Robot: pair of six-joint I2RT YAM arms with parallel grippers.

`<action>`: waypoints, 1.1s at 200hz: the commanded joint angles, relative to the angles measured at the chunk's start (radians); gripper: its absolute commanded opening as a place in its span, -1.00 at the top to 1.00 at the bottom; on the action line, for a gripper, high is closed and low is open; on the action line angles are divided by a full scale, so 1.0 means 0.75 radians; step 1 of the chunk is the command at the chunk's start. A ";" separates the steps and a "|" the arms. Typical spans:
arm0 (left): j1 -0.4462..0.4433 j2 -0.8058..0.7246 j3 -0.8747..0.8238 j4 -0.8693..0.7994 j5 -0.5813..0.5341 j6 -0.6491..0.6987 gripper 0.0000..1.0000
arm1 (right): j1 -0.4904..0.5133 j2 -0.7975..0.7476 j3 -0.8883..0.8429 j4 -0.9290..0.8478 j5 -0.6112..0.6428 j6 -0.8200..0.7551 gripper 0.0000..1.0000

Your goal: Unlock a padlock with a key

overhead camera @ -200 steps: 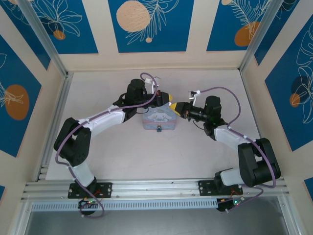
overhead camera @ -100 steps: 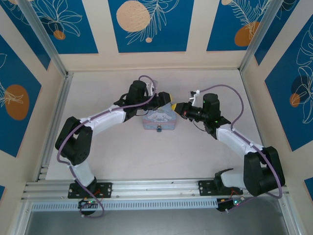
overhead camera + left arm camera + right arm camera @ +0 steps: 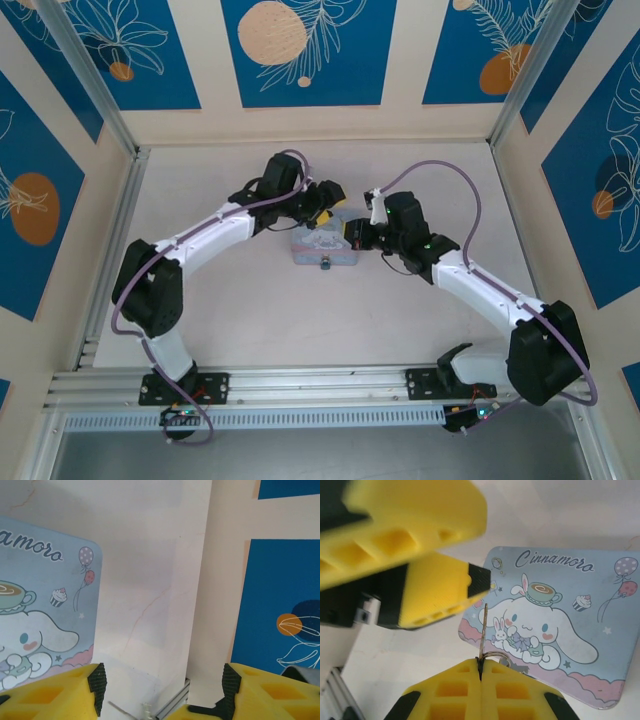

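A pale blue cartoon-printed tin [image 3: 322, 246] lies mid-table, and the tiny dark padlock [image 3: 325, 265] hangs at its near edge. My right gripper [image 3: 352, 234] sits at the tin's right end, shut on a thin metal key [image 3: 483, 629]. The key's blade sticks out ahead over the tin's lid [image 3: 555, 625], and its ring [image 3: 493, 656] lies against the fingertips [image 3: 470, 680]. My left gripper [image 3: 333, 204] hovers over the tin's far edge, open, with nothing between its pads [image 3: 97, 684]. The tin's lid [image 3: 45, 605] lies to its left in the left wrist view. The left arm's yellow fingers [image 3: 425, 595] loom close to the key tip.
Cream walls with blue leaf panels [image 3: 308, 50] close in the table on three sides. Aluminium rails [image 3: 320, 385] run along the near edge and up the left side. The two grippers stand very close together over the tin's far right corner.
My right gripper has turned with the key at the tin's right end. The left gripper has come down a little over the tin's far edge.
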 commanded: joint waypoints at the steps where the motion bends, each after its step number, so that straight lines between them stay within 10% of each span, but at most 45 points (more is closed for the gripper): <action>1: 0.010 -0.016 0.035 -0.157 -0.008 -0.045 -0.26 | 0.043 0.018 0.058 -0.052 0.102 -0.141 1.00; 220: 0.007 0.056 0.015 -0.157 0.040 -0.041 0.76 | 0.106 0.067 0.122 -0.070 0.145 -0.171 1.00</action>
